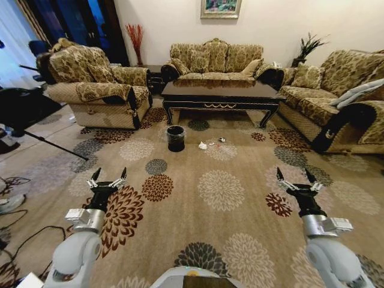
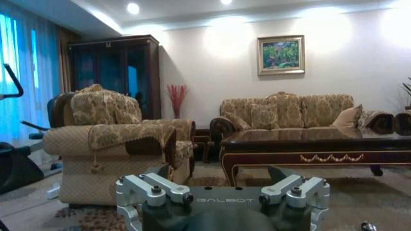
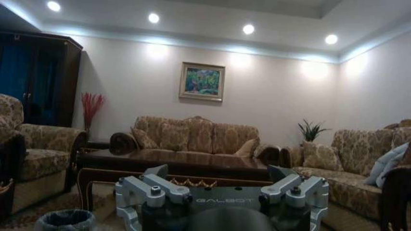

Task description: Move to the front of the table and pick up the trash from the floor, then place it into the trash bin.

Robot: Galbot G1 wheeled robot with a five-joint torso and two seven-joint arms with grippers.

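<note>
The dark glossy table (image 1: pixel 222 91) stands far ahead between the sofas, and its gold-trimmed rail shows in the left wrist view (image 2: pixel 321 156). On the flowered carpet floor (image 1: pixel 240 210) in front of it sits the small black trash bin (image 1: pixel 176 138), whose rim also shows in the right wrist view (image 3: pixel 64 220). The trash lies just right of the bin: a white paper wad (image 1: pixel 203 145) and a small piece (image 1: pixel 221 140). My left gripper (image 1: pixel 110 174) and right gripper (image 1: pixel 293 175) hover high over the carpet, both open and holding nothing, well short of the trash.
An armchair (image 1: pixel 99 90) stands at the left. A sofa (image 1: pixel 216 59) sits behind the table, and another sofa (image 1: pixel 336 90) runs along the right. A tripod leg (image 1: pixel 51 146), cables (image 1: pixel 24 237) and a shoe (image 1: pixel 9 204) lie at the left edge.
</note>
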